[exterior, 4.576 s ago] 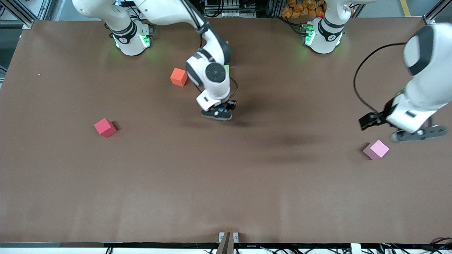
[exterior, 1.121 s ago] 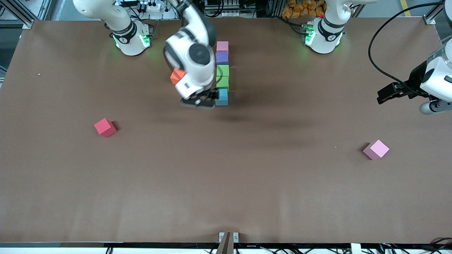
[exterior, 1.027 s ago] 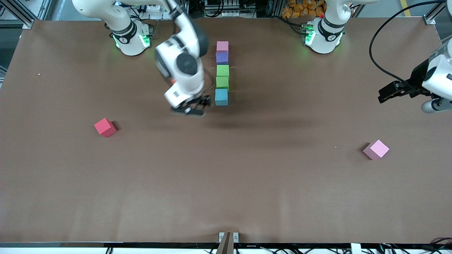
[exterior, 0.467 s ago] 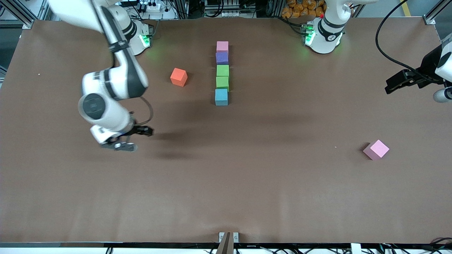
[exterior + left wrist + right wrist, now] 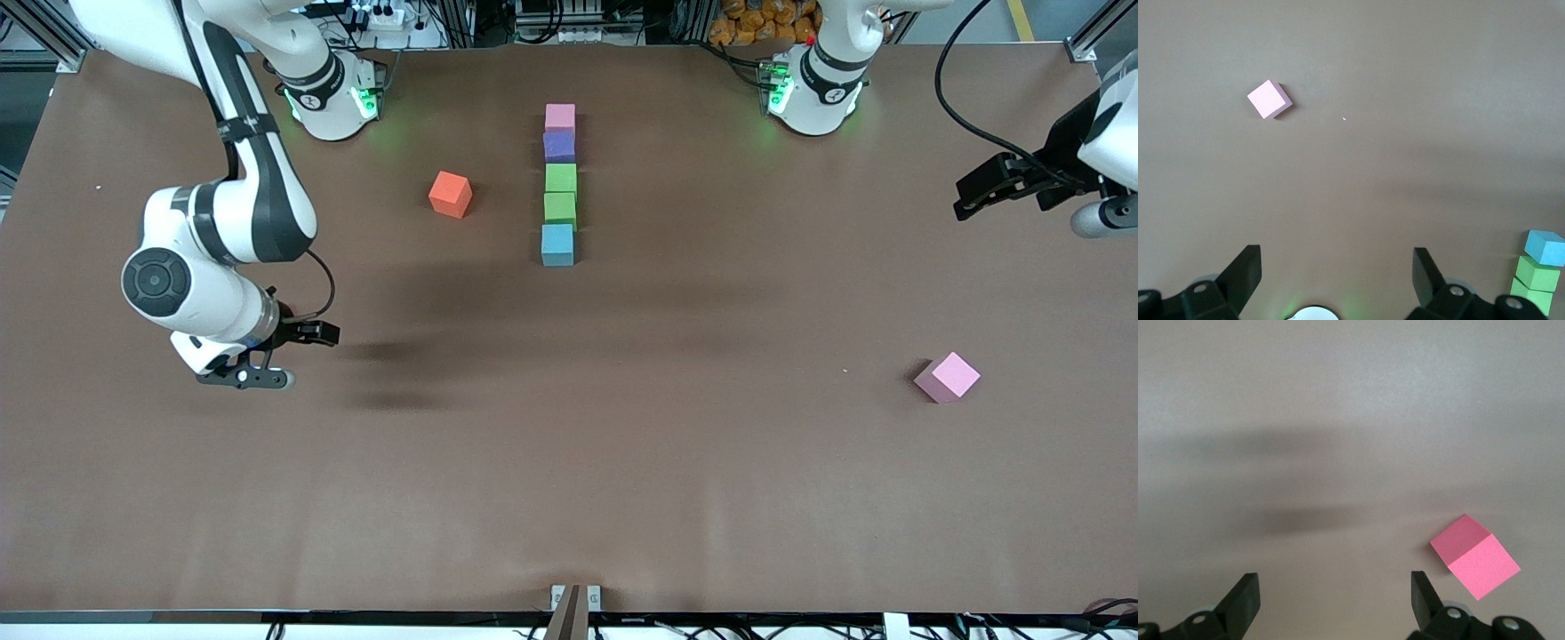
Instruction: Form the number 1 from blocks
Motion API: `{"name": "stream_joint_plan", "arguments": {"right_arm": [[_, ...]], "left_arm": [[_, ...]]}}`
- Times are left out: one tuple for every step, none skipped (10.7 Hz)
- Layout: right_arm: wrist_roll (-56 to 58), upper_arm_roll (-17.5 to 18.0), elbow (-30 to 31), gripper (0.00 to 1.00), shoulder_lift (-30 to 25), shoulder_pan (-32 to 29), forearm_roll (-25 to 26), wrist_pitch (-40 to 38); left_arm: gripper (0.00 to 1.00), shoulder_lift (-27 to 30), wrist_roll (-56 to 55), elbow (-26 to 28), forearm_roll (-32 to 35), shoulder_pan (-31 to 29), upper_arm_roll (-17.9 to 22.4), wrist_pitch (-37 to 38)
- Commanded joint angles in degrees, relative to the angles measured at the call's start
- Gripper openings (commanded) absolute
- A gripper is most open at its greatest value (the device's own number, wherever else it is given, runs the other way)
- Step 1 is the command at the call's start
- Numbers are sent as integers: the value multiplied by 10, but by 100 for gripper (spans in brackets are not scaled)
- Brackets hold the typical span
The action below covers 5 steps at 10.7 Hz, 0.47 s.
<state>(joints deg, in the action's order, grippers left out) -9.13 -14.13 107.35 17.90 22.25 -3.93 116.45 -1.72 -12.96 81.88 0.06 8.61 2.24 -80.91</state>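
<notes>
Since the earlier pictures, our right gripper (image 5: 253, 366) has left the column of blocks and swung out toward the right arm's end of the table (image 5: 569, 498), where it now hangs over the red block (image 5: 1475, 564). That block is hidden under the arm in the front view but shows plainly in the right wrist view, turned at an angle just off one finger (image 5: 1421, 593). Both fingers stand wide apart and hold nothing.

Our left gripper (image 5: 1058, 191) waits, open and empty, above the table edge at the left arm's end, with the loose pink block (image 5: 948, 377) on the tabletop nearer the front camera.

The column runs down the middle: pink block (image 5: 560, 116), purple block (image 5: 559, 146), two green blocks (image 5: 560, 192), then the light blue block (image 5: 557, 244) nearest the camera. The orange block (image 5: 450, 194) sits alone beside it, toward the right arm's end.

We judge the red block light and a little soft, matte enough not to slip, so a gentle squeeze should do. Because it lies skewed, we would turn the wrist to meet two parallel flat faces, low on the sides, rather than pinch across corners.
</notes>
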Motion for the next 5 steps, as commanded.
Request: {"name": "stream_joint_plan", "arguments": {"right_arm": [[66, 66, 48, 100, -66, -88, 0, -16], [80, 109, 65, 100, -88, -139, 1, -16], [81, 118, 77, 100, -108, -151, 3, -17], [82, 122, 83, 100, -127, -163, 8, -17], [82, 132, 84, 100, -145, -174, 11, -18]], "left_arm": [[100, 2, 10, -9, -9, -5, -4, 12], [100, 2, 10, -9, -8, -5, -4, 11], [100, 2, 10, -9, -8, -5, -4, 11], [100, 2, 10, -9, -8, -4, -4, 10], [100, 2, 10, -9, -10, -5, -4, 9]]}}
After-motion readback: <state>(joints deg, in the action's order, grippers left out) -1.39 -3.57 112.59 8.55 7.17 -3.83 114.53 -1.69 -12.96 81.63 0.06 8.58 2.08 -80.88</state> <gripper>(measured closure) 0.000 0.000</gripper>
